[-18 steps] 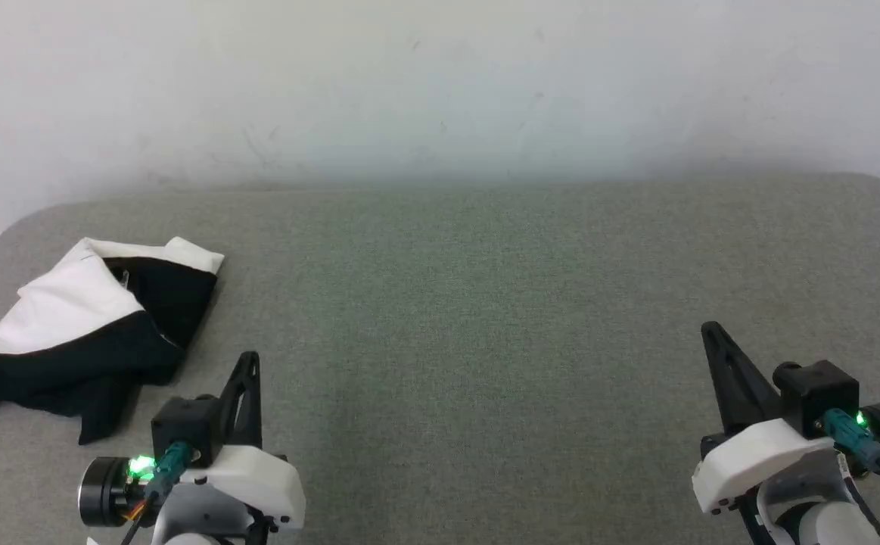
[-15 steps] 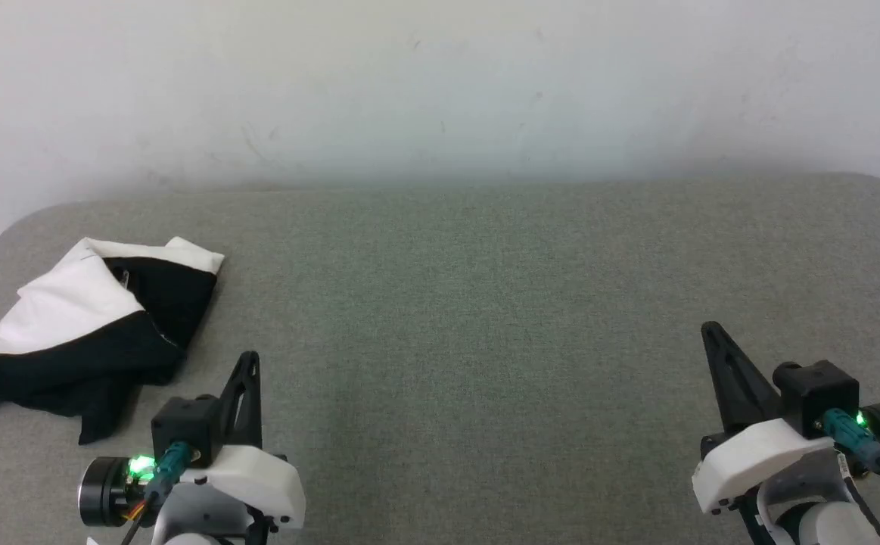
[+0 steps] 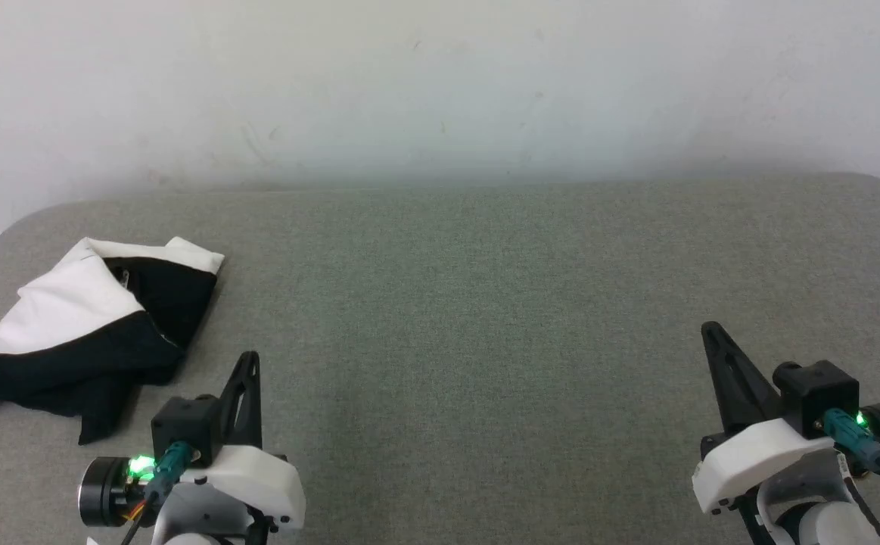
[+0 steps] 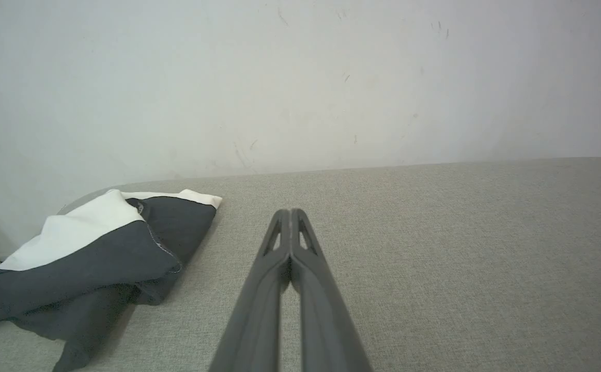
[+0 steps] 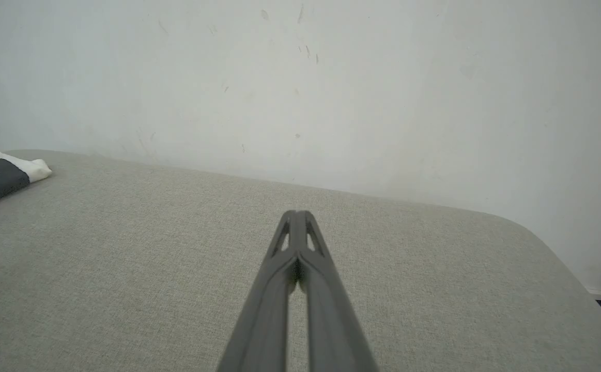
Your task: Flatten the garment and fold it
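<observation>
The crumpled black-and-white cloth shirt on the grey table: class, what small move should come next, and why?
Probably the left gripper should part its jaws and reach for the soft black-and-white shirt: it lies bunched, nearest that arm, and the jaws are shut and empty.

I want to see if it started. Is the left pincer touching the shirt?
Apart. The head view shows a strip of bare grey tabletop between the shut left pincer and the crumpled shirt.

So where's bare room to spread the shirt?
The wide middle of the grey fabric tabletop, from the left gripper across to the right gripper and back to the white wall. Crowded only far left, around the crumpled white-and-black shirt.
</observation>
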You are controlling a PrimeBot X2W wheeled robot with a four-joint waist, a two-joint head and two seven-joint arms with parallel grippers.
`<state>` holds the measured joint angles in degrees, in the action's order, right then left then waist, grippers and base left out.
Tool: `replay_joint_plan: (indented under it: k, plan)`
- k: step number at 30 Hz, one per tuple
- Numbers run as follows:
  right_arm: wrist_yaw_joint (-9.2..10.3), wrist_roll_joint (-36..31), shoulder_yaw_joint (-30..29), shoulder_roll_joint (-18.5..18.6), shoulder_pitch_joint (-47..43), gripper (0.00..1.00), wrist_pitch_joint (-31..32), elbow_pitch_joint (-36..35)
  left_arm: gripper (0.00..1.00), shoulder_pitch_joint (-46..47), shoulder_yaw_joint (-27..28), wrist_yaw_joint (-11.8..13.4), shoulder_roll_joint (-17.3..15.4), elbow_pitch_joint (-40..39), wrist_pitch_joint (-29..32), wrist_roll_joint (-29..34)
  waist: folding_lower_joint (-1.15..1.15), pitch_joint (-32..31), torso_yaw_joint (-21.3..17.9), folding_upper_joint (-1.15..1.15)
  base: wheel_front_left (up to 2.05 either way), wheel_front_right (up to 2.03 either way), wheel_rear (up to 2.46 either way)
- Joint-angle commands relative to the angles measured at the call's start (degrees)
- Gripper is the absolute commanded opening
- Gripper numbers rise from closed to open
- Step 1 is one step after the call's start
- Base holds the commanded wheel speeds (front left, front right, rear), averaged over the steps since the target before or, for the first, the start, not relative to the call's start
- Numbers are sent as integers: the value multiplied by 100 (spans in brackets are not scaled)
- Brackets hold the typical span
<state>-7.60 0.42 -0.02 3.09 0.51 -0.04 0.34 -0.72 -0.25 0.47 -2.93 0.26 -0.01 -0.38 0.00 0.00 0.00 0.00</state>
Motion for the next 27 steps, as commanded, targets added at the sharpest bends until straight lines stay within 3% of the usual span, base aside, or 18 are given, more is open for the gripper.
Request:
replay_joint_plan:
  k: [1,22,23,27]
  plan:
    - [11,-42,2,-22,-51,0,4,-34,0,72,25,-47,5,-26,1,38,0,0,0,0,0,0,0]
    - [11,-42,2,-22,-51,0,4,-34,0,72,25,-47,5,-26,1,38,0,0,0,0,0,0,0]
    - [0,2,0,0,-1,100,-1,0,100,0,0,0,0,0,-3,-1,0,0,0,0,0,0,0]
    - [-1,6,0,4,0,100,-4,11,100,-3,-11,7,0,8,-6,-3,0,1,0,0,0,0,0]
